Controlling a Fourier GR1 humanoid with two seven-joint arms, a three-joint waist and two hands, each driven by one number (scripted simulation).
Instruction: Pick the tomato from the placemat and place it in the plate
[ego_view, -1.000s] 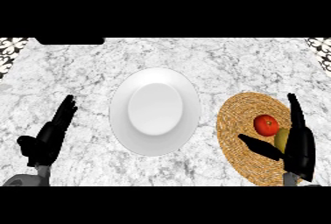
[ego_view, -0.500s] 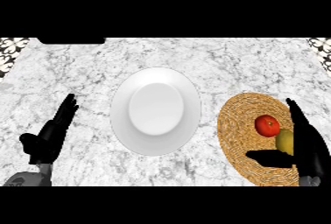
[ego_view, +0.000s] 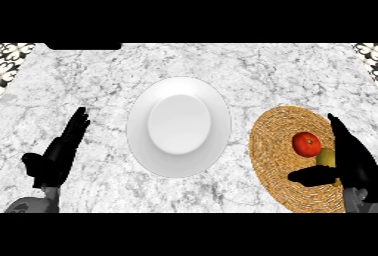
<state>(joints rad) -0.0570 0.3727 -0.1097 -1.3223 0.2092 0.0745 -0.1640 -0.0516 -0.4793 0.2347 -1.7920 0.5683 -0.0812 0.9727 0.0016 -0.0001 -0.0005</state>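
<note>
A red tomato (ego_view: 306, 144) lies on a round woven placemat (ego_view: 277, 150) at the right of the counter. A yellow-green fruit (ego_view: 325, 157) sits just to the right of it and slightly nearer me, partly hidden by my right hand (ego_view: 352, 160). That hand stands open on the mat's right side, fingers straight up and thumb out to the left below the tomato, not touching it. A white plate (ego_view: 179, 126) with nothing on it lies at the centre. My left hand (ego_view: 59, 154) rests open at the lower left, fingers up.
The grey marbled counter (ego_view: 111, 75) stretches around the plate and mat. A dark object (ego_view: 83, 46) shows at the top left edge, and patterned corners at the top left and right.
My right hand has drifted down and slightly right, its thumb now lower on the mat below the tomato. The tomato, plate and left hand have not moved.
</note>
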